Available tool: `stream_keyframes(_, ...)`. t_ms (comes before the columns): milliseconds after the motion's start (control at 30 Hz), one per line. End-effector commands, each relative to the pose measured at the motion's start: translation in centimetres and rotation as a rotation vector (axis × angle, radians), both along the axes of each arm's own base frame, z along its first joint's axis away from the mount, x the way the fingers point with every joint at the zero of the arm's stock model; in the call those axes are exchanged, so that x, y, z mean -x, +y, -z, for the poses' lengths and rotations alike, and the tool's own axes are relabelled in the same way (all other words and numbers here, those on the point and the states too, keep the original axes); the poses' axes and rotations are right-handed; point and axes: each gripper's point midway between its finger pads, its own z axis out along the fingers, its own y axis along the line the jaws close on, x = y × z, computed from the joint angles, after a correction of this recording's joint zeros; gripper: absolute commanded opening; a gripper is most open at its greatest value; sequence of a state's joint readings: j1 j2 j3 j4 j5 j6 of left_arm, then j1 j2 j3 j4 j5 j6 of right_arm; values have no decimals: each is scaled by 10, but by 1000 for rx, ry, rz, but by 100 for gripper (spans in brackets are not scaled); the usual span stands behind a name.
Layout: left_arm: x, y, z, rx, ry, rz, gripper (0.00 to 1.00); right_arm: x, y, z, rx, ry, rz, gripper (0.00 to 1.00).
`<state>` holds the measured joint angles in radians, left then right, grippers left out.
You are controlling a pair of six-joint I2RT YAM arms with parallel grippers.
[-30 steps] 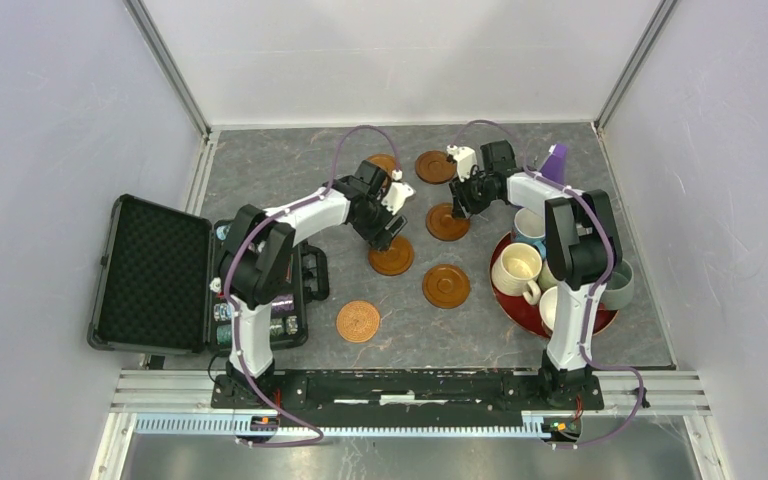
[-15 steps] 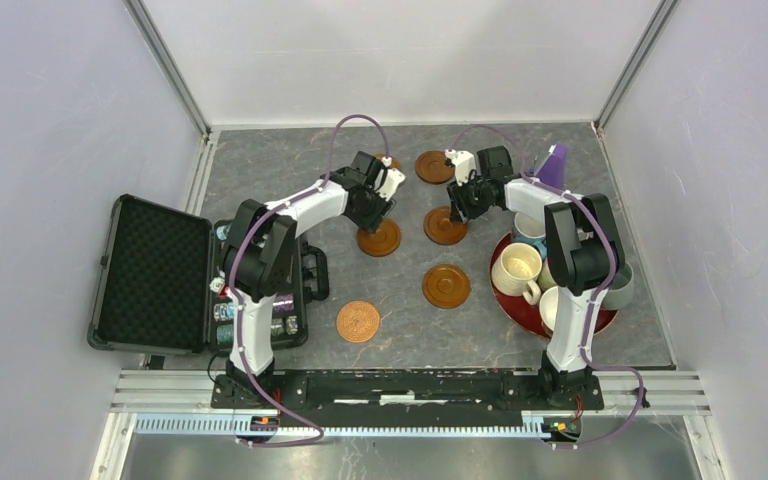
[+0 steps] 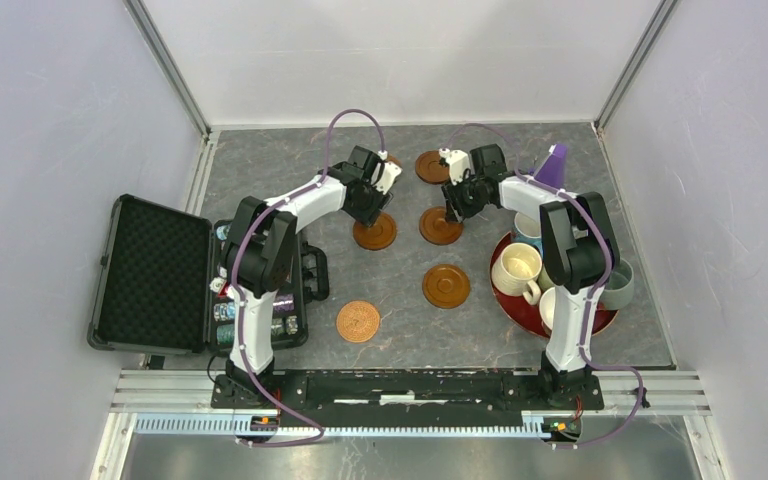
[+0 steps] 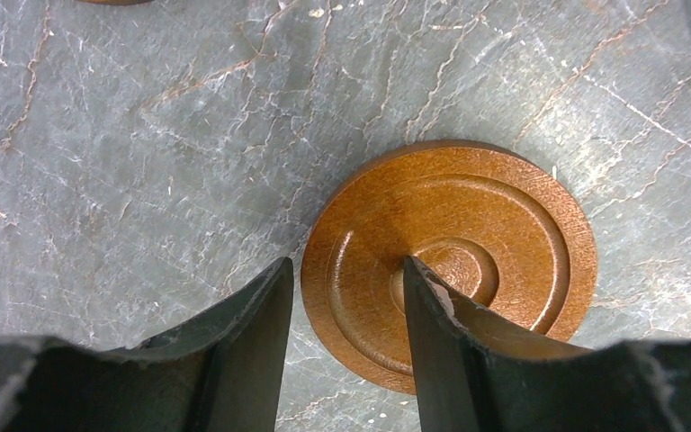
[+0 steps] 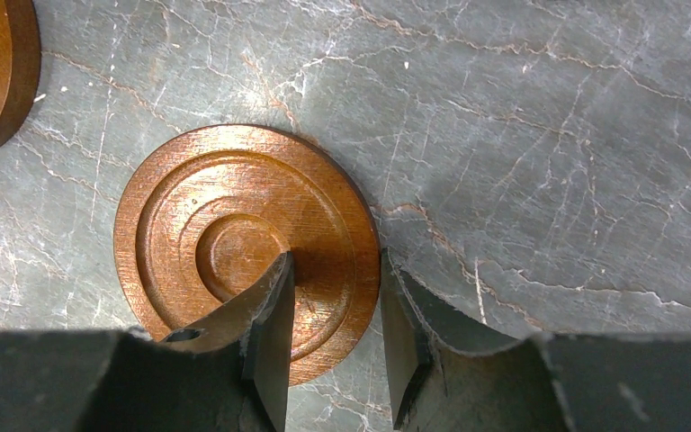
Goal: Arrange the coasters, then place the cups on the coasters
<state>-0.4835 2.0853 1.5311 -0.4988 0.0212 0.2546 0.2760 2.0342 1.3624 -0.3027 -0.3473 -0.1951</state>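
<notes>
A grey marbled counter (image 3: 290,160) is seen from above. An open black case (image 3: 150,275) lies at its left edge. A round red tray (image 3: 516,308) sits by the right edge, crowded with cups (image 3: 516,268). A purple cone (image 3: 556,162) stands near the far right corner. Two white and black arms (image 3: 300,205) reach from the near edge toward the far middle. Several brown coasters lie flat on the bare counter: a far coaster (image 3: 434,166) by the far edge, a middle coaster (image 3: 446,286), and an orange coaster (image 3: 358,321) toward the near edge. The left gripper (image 4: 346,267) is still part open over the rim of the left coaster (image 4: 495,225), one finger inside the rim and one outside. Near it, the right gripper (image 5: 335,261) pinches the rim of the right coaster (image 5: 207,216), its fingers placed the same way.
</notes>
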Motion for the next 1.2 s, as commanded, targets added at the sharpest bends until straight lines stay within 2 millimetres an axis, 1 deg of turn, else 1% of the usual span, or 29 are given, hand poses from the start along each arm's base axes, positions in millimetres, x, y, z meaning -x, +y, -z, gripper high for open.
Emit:
stream_keyframes(0, -11, -13, -4, 64, -4, -46, 56, 11, 9, 20, 10, 79, -23, 38)
stream_keyframes(233, -22, -18, -2, 74, -5, -71, 56, -18, 4, 17, 42, 34, 1, 39)
stream_keyframes(367, -30, -18, -3, 70, -21, -78, 56, -21, 4, 17, 47, 30, -4, 39)
stream_keyframes(533, -36, -20, -4, 77, -27, -81, 56, -27, -2, 15, 52, 21, 10, 39)
stream_keyframes(633, -37, -22, -8, 88, -26, -77, 58, -32, -1, 8, 39, 8, 6, 41)
stream_keyframes(733, -37, -23, -14, 96, -33, -74, 60, -36, 4, -4, 15, -18, -11, 43)
stream_keyframes(833, -38, -23, -26, 106, -51, -71, 64, -38, 12, -16, -19, -35, -30, 45)
stream_keyframes(900, -40, -24, -40, 127, -69, -68, 68, -38, 16, -26, -44, -49, -45, 47)
stream_keyframes(1000, -38, -25, -67, 162, -88, -52, 76, -36, 20, -45, -68, -76, -75, 52)
stream_keyframes(1100, -22, -23, -95, 210, -106, 9, 84, -26, 20, -63, -72, -115, -131, 61)
stream_keyframes(1133, -12, -21, -95, 223, -95, 38, 87, -20, 19, -70, -73, -132, -157, 65)
stream_keyframes(1167, -4, -19, -104, 242, -105, 60, 89, -12, 18, -72, -76, -140, -175, 69)
